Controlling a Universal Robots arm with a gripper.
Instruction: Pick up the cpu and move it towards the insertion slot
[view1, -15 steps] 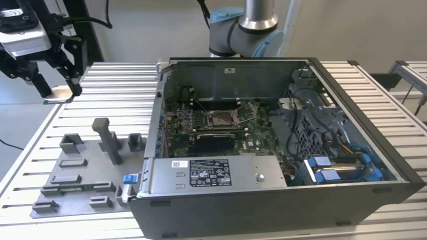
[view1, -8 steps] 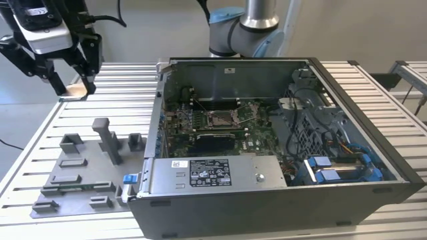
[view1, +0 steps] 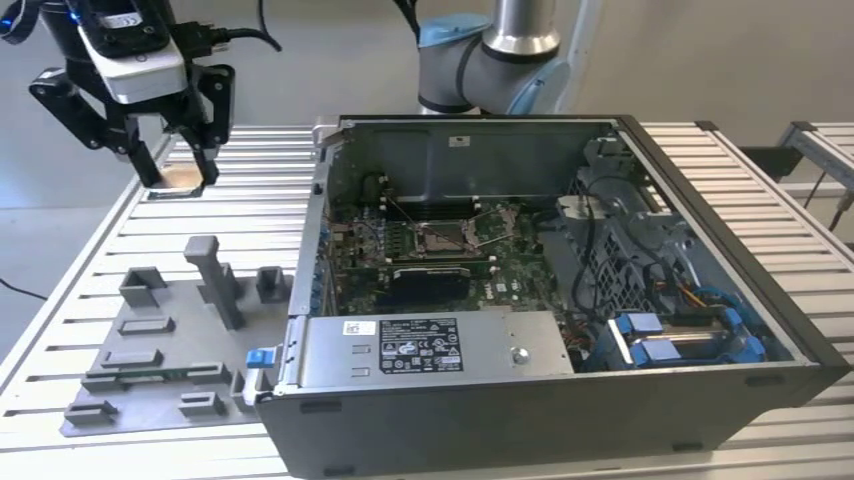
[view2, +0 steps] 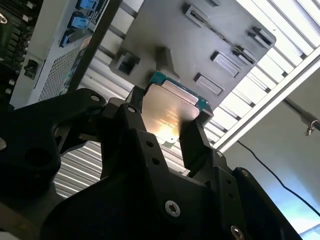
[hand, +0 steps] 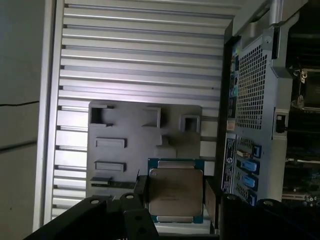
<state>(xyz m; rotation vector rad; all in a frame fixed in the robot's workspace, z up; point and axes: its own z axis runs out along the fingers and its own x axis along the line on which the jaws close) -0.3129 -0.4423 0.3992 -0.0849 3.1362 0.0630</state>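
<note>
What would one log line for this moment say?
hand: shut on cpu | cpu: held above slatted table, off grey fixture plate | insertion slot: inside open case, apart from hand

A grey fixture plate (view1: 134, 347) is laid on a slatted table (view1: 254, 200), just beside an opened computer case (view1: 534, 420) to the exterior view's right.

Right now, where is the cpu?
The cpu sits clamped in the gripper at the exterior view's upper left, above the slatted table, outside the computer case.
</note>
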